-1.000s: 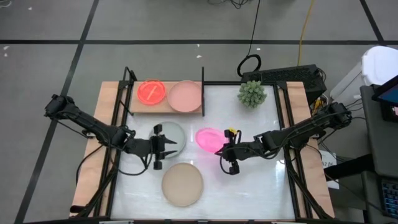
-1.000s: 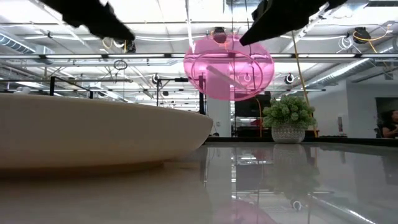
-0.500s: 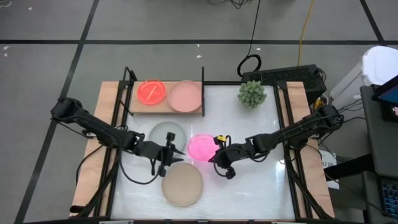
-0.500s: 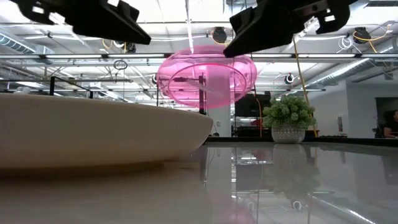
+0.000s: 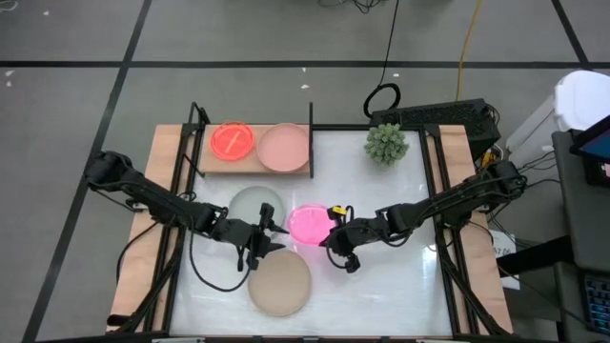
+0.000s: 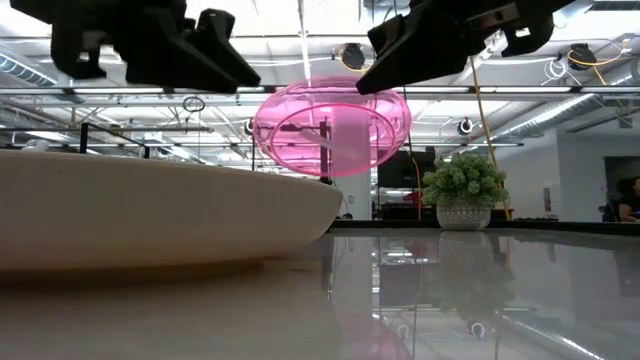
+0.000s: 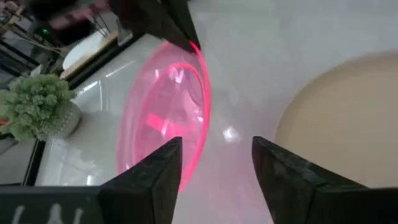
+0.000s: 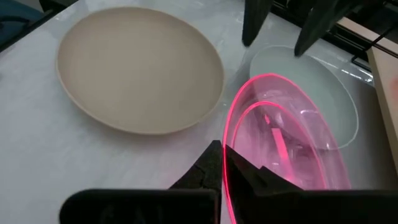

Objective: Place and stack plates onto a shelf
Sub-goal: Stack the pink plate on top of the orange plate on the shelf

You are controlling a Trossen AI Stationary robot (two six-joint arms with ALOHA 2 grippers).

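Pink translucent plate [image 5: 309, 224] hangs above the table, pinched by the right gripper [image 5: 334, 240], facing the left gripper's [image 5: 268, 236] spread fingers.

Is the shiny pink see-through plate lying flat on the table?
No, the small translucent neon pink plate hangs in the air above the white glossy tabletop, pinched at its rim by the right hand.

A spiky green plant [image 5: 386, 144] in a pale pot stands at the white tabletop's [image 5: 400, 286] far right corner; a black cable loop [image 5: 381, 99] lies just beyond it. A yellow cord [image 5: 467, 43] crosses the grey floor.
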